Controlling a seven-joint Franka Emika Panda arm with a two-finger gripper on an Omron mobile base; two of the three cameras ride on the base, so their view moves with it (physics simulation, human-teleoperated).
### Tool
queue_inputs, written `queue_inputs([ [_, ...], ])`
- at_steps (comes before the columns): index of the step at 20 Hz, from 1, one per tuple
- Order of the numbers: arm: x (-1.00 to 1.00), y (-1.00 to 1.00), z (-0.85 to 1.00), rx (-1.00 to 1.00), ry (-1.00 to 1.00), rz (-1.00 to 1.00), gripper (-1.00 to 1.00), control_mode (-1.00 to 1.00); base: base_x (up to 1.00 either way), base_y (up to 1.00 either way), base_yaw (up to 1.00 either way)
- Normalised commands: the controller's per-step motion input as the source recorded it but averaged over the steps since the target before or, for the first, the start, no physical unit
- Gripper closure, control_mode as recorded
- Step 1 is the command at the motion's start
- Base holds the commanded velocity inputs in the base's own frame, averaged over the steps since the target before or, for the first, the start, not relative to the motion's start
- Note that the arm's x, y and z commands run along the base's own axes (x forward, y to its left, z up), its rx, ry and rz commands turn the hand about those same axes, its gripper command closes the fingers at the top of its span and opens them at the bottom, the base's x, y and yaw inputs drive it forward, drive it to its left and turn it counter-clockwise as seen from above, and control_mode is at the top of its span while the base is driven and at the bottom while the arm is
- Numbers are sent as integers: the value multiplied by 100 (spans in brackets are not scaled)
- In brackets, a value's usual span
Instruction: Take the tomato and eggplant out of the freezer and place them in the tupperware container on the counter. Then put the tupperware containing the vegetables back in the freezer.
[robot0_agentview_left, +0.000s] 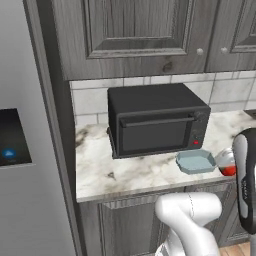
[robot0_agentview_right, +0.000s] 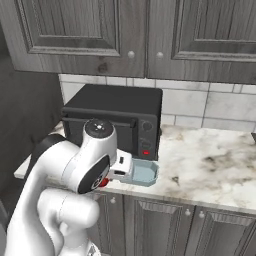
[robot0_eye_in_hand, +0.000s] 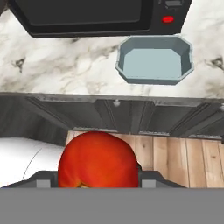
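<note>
Held the tomato (robot0_eye_in_hand: 97, 159) in closed jaws, short of the counter (robot0_eye_in_hand: 65, 65) edge; tupperware container (robot0_eye_in_hand: 155, 59) beyond, near rim.

Sitting on the counter (robot0_agentview_left: 125, 172) near its front edge, just before the microwave's (robot0_agentview_left: 155, 120) right corner: tupperware container (robot0_agentview_left: 195, 161).

1. We see a glossy red tomato (robot0_eye_in_hand: 97, 160), shading to orange at its edges.
2. We see a pale blue-grey tupperware container (robot0_eye_in_hand: 155, 60).
3. We see a white counter (robot0_agentview_left: 140, 172) marbled with grey veins.
4. We see a black microwave (robot0_agentview_left: 156, 120) with a red button.
5. We see dark grey panelled cabinets (robot0_agentview_right: 150, 37).
6. We see a light wooden plank floor (robot0_eye_in_hand: 183, 162).
7. We see a grey freezer (robot0_agentview_left: 30, 200) with a dark panel.
</note>
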Motion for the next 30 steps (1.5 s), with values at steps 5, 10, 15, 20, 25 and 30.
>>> queue_inputs([
  [5,99,2,-45,0,0,0,100,-100,0,0,0],
  [10,88,-8,-33,0,0,0,100,-100,0,0,0],
  [15,70,-19,-41,0,5,0,100,-100,0,0,0],
  [20,37,-28,-56,0,6,0,100,-100,0,0,0],
  [25,40,-30,-31,0,1,0,100,-100,0,0,0],
  [30,50,-8,-21,1,2,0,100,-100,0,0,0],
])
